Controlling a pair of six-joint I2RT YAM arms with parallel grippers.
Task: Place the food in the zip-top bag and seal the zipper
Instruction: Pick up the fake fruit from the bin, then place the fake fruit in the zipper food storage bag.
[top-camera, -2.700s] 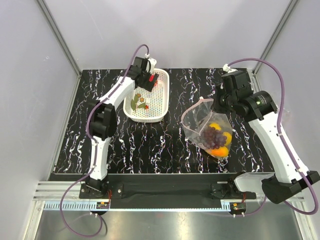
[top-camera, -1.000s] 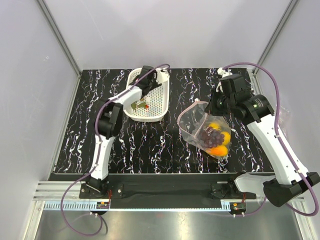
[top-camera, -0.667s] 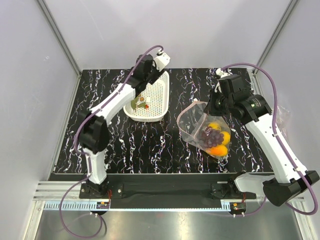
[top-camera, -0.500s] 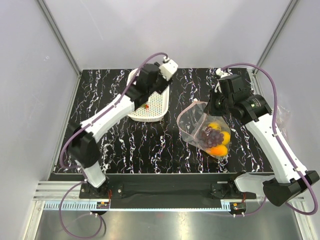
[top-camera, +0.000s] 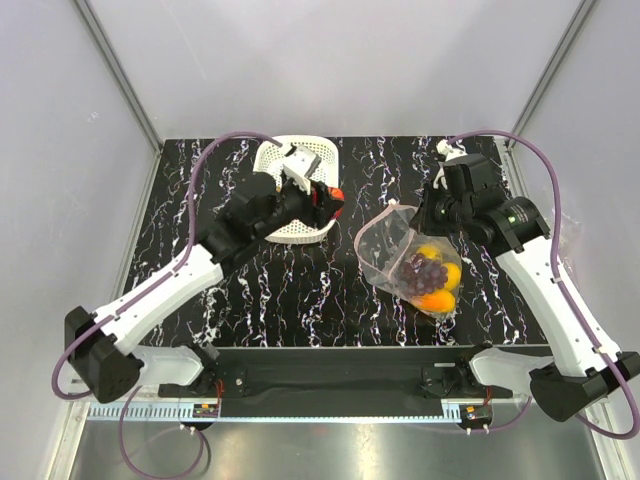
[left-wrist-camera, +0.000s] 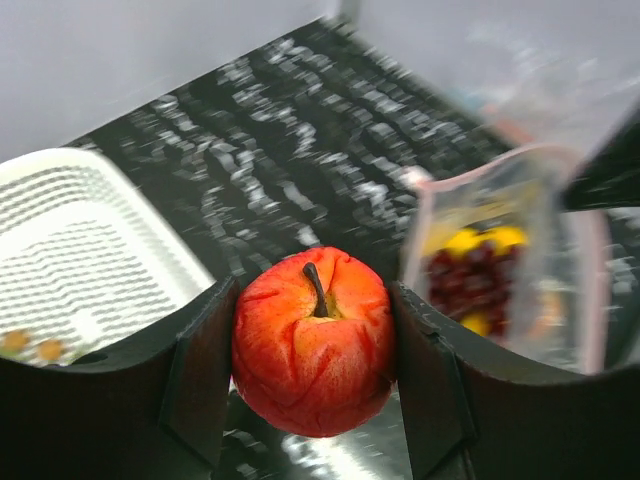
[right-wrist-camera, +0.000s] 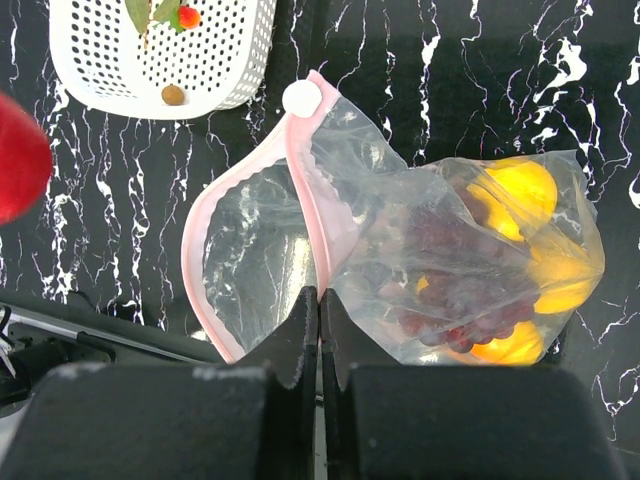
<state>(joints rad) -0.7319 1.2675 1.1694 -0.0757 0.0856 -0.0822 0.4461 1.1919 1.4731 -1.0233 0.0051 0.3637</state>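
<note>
My left gripper (top-camera: 330, 199) is shut on a red apple (left-wrist-camera: 313, 341), held in the air between the white basket and the bag; the apple also shows in the top view (top-camera: 336, 195) and at the left edge of the right wrist view (right-wrist-camera: 20, 157). The clear zip-top bag (top-camera: 412, 260) lies on the table with its mouth open toward the left. It holds yellow lemons (right-wrist-camera: 515, 192), orange pieces (top-camera: 437, 300) and a dark grape bunch (top-camera: 427, 270). My right gripper (right-wrist-camera: 319, 292) is shut on the pink zipper strip (right-wrist-camera: 318, 205), holding the bag's upper mouth edge up.
The white lattice basket (top-camera: 296, 162) stands at the back left of the black marbled table, with a green piece (right-wrist-camera: 150, 10), a small red bit and a brown bit inside. A white slider tab (right-wrist-camera: 301, 97) sits at the zipper's end.
My left arm has lifted out of the basket and swung right and nearer with the apple, still moving toward the bag's mouth. The right arm and bag have hardly moved.
</note>
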